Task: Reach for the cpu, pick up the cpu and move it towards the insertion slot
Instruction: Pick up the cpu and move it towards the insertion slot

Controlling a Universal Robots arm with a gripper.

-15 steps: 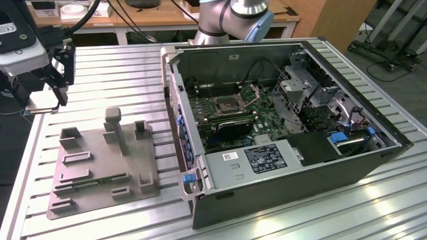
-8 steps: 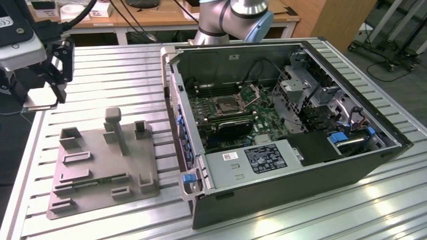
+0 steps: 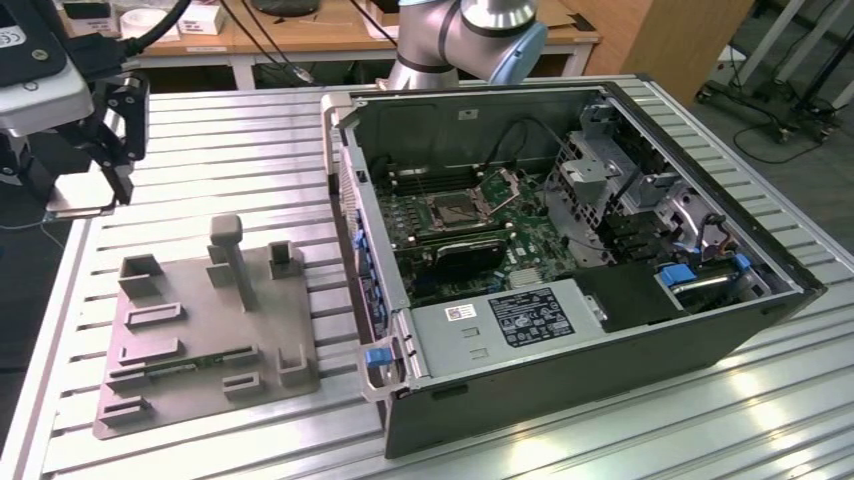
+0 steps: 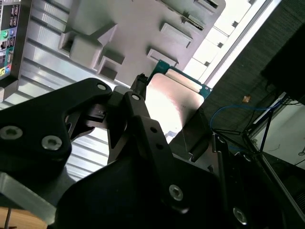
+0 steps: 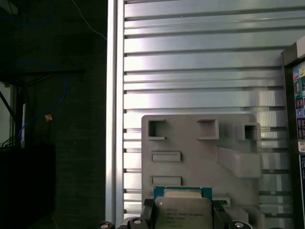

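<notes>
Hovering over the table at the exterior view's left, beyond one open computer case point(image 3: 574, 250) and one grey fixture point(image 3: 200, 330), the gripper point(image 5: 183, 215) pinches one cpu point(image 4: 174, 102) narrowly, well apart from the insertion slot point(image 3: 454, 210).

Black gripper point(image 4: 171, 102), hex screws point(image 4: 49, 142), silver-grey arm point(image 3: 430, 50) (pale blue joint cap point(image 3: 518, 45))

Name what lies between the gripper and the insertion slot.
In the exterior view, bare table, then the case wall, lie between the gripper and the slot. The first wrist view shows the gripper holding the cpu.
</notes>
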